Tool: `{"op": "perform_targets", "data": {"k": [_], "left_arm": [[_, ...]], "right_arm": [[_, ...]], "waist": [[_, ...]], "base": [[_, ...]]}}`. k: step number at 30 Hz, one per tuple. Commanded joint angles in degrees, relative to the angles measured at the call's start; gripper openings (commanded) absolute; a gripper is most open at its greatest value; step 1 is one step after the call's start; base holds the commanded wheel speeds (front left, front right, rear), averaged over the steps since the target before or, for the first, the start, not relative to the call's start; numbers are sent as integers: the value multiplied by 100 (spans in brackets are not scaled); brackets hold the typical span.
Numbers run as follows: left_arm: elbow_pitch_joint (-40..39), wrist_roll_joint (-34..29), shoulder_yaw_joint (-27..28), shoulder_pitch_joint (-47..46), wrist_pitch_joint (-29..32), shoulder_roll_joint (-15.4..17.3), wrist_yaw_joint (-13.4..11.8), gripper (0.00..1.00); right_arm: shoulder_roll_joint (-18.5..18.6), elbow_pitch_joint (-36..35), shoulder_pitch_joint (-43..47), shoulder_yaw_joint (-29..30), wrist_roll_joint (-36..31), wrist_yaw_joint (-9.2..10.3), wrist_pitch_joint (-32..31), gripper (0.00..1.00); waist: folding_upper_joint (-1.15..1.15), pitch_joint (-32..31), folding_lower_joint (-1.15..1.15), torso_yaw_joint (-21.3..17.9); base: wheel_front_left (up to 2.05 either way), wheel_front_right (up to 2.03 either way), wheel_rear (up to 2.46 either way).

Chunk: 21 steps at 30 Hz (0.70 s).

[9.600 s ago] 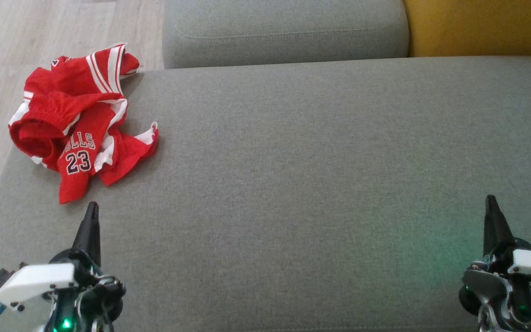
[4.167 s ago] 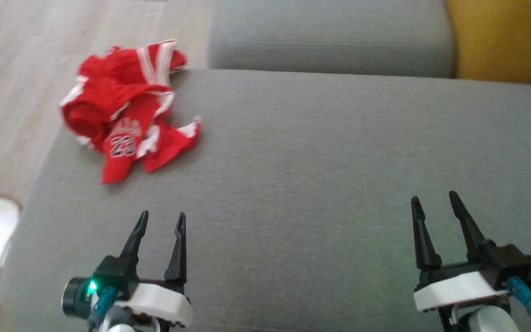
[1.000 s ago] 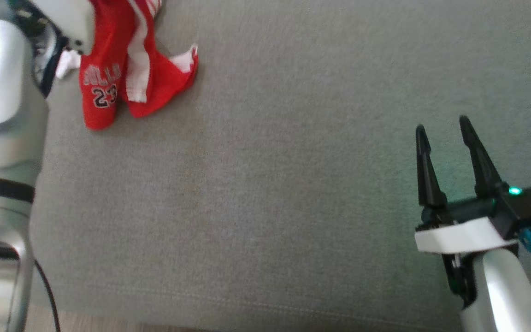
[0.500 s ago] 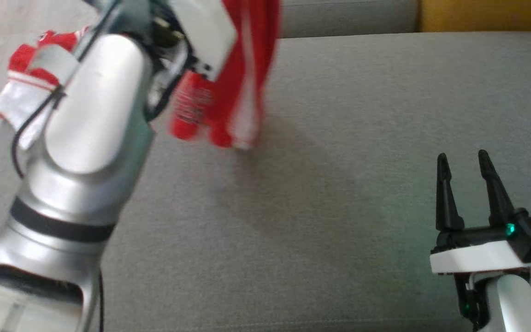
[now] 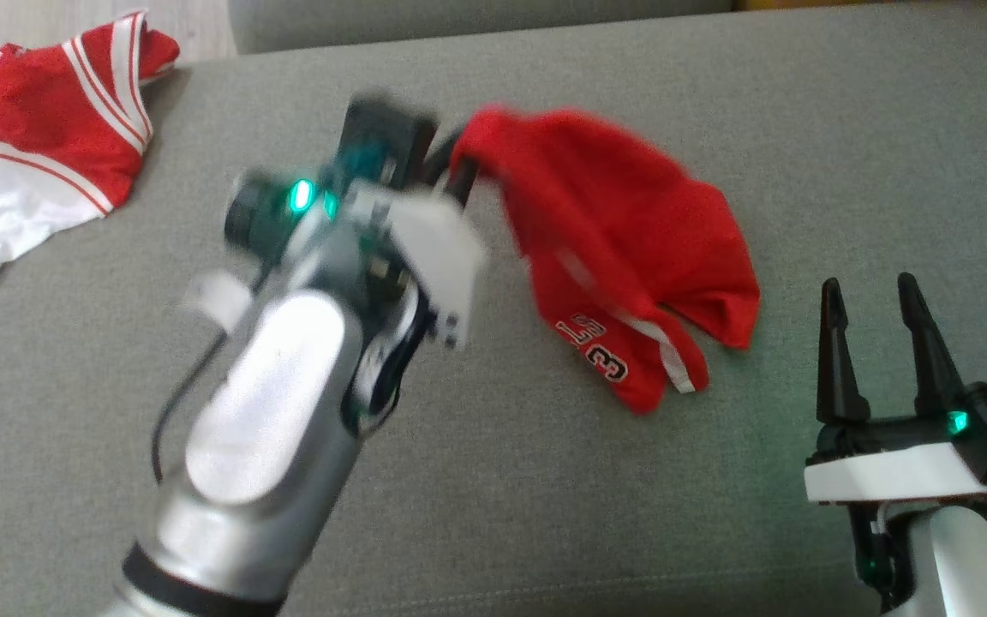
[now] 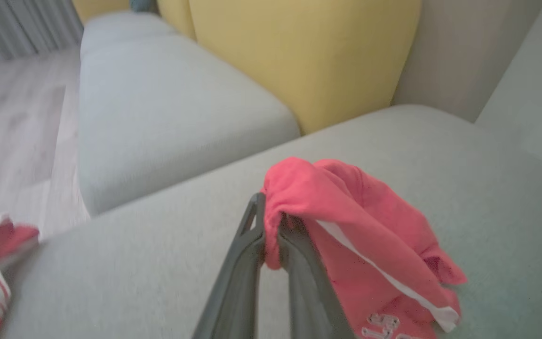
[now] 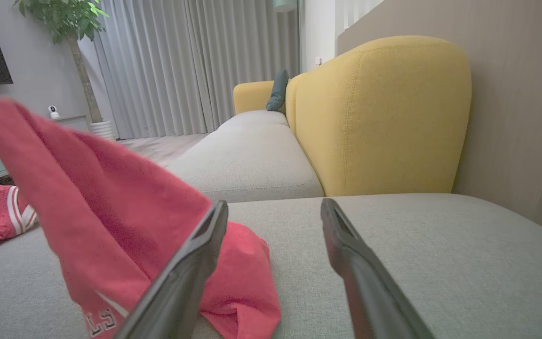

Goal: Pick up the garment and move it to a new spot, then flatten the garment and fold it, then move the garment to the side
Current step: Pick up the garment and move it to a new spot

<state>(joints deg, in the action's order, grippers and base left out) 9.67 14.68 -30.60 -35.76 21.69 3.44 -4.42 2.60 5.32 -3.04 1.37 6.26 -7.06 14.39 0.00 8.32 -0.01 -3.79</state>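
Note:
The garment (image 5: 631,257) is a red jersey piece with white trim and a number print. Its top edge is pinched in my left gripper (image 5: 457,167), which is shut on it above the middle of the grey sofa seat (image 5: 545,480). The cloth drapes down to the right, and its lower end rests on the seat. In the left wrist view the fingers (image 6: 252,235) clamp a fold of the garment (image 6: 355,226). My right gripper (image 5: 869,287) stands open at the lower right, just right of the cloth. In its wrist view the garment (image 7: 111,197) hangs left of the right gripper (image 7: 273,207).
A second red and white garment (image 5: 39,171) lies at the seat's far left corner, by the wooden floor (image 6: 12,141). A grey cushion (image 6: 167,113) adjoins the seat behind. A yellow backrest (image 7: 379,117) rises at the back right.
My left arm has swung the garment from the left corner to the middle of the seat, where its lower end has landed. The head camera has shifted. The right gripper has opened.

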Motion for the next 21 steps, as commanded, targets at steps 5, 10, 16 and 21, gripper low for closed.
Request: {"op": "perform_targets", "data": {"k": [5,10,16,21], "left_arm": [[607,51,434,311,-732,211,-260,0],[1520,110,627,557,-1445,310,-360,0],[2338,277,800,639,-2047,304,-353,0],[2767,416,848,682,-2645,242,-200,100]], "right_arm": [[28,-193,-335,-222,46,-43,61,100],[28,-198,-390,-223,-16,-43,61,100],[28,-156,-379,-228,-93,-43,61,100],[28,-100,-348,-252,-129,-43,61,100]], "waist": [[0,227,1,-25],[0,374,1,-25],[0,409,1,23],[0,302,1,91]], "base": [[0,0,0],[0,0,0],[0,0,0],[0,0,0]]}}
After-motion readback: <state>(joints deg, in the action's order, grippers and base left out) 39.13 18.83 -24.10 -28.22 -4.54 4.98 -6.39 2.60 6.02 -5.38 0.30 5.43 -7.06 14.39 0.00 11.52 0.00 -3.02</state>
